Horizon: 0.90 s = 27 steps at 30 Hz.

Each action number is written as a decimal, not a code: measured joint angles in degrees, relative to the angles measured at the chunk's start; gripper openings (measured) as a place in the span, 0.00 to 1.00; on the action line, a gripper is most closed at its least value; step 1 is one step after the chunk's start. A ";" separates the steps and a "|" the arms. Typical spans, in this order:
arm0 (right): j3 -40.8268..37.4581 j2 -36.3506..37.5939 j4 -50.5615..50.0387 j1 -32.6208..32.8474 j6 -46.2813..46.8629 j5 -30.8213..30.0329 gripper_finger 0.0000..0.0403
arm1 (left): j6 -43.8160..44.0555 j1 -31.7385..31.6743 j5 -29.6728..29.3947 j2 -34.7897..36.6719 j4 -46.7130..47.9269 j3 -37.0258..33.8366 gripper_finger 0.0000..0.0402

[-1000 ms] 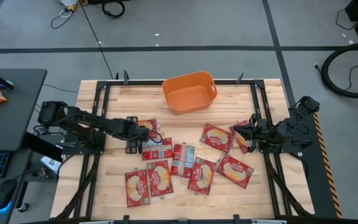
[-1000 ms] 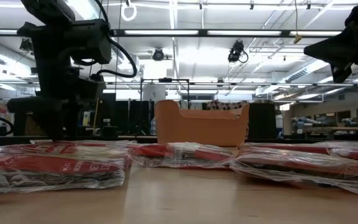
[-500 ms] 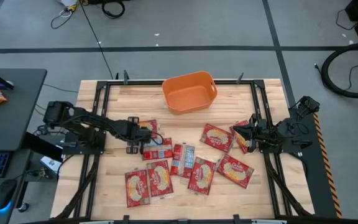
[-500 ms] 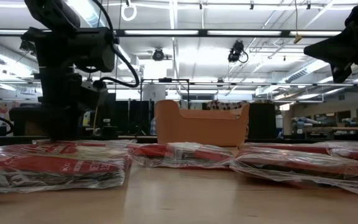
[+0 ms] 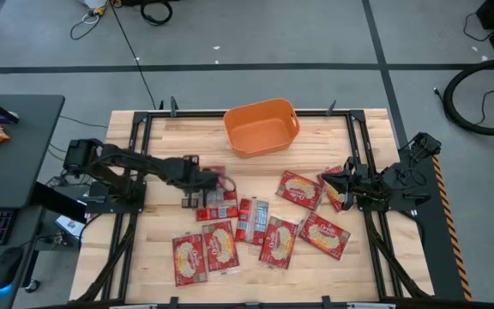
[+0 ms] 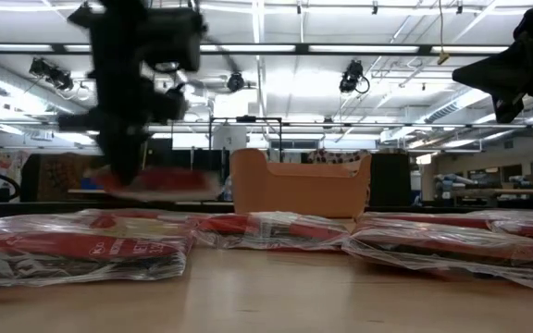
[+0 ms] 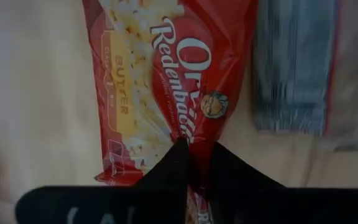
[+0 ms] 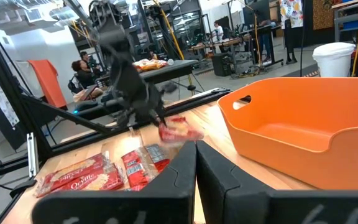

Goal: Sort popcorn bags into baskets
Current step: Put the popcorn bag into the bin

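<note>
My left gripper [image 5: 202,182] is shut on one red popcorn bag [image 7: 166,74] and holds it above the table's left middle; the low view shows the bag [image 6: 155,181] clear of the packets below. Several more popcorn bags [image 5: 279,242] lie flat on the wooden table [image 5: 153,249], from its near left across to its right. The orange basket [image 5: 262,127] stands at the far middle edge. At the table's right my right gripper [image 5: 328,182] waits shut, pointing level over a bag [image 5: 336,190]. My left gripper pinches the bag between its two fingers [image 7: 174,163], on the printed face nearer one short end [image 7: 194,140], where the wrapper is gathered into a fold. The fingers come from above, slanting down. The bag is lifted clear and sticks out about level [image 6: 188,182].
A silver-backed packet [image 5: 217,206] lies just beneath the left gripper. Black frame rails [image 5: 135,154] run along the table's left and right sides. Bare wood lies between the packets and the basket. People and workbenches show beyond the table in the right wrist view.
My left gripper has shut on a popcorn bag, then risen and gone a little toward the table's right. The bag, flat on the table before, now hangs clear of it. My right arm has kept still.
</note>
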<state>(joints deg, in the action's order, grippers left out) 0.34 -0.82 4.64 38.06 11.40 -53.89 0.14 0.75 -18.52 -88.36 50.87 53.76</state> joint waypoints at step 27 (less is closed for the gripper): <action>0.00 -0.02 0.07 -0.02 0.00 0.00 0.04 | -12.61 -14.21 -2.28 -12.10 -55.81 18.62 0.12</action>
<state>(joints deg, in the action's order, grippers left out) 0.34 -0.84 4.71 38.04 11.40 -53.89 -12.47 -13.46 -20.80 -100.45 -4.94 72.38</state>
